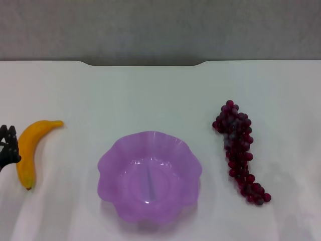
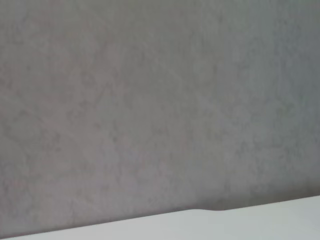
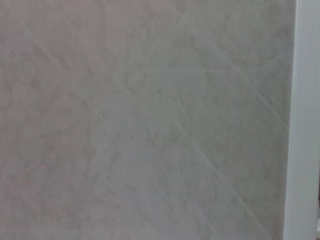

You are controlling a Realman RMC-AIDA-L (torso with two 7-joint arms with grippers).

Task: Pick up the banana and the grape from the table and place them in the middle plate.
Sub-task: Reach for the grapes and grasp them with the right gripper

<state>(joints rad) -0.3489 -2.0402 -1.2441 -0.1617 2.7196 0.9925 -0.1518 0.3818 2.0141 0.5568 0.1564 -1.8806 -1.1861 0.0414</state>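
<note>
We see the left claw (image 1: 7, 146) only as a dark tip at the edge of the head view, just beside the banana (image 1: 30, 149) on the side away from the middle plate (image 1: 149, 175). Whether its fingers are apart or together we cannot tell, and we cannot say if it touches the banana. The right claw does not appear in any view.

The banana lies flat on the white surface (image 1: 150, 95), well apart from the middle plate on the robot's left, its dark tip toward the near side and its other end curving toward the far edge. The purple scalloped plate sits near the front of the surface, with nothing in it. The grape (image 1: 239, 153) bunch lies on the plate's other side, apart from its rim, stretched from far to near.

Bare surface separates the banana from the plate, and the plate from the grape. Beyond the plate the surface runs open to its notched far edge, with a grey wall (image 2: 150, 100) behind. The left wrist view shows that wall and a strip of the surface's far edge (image 2: 260, 222); the right wrist view shows pale grey wall and a white edge.
</note>
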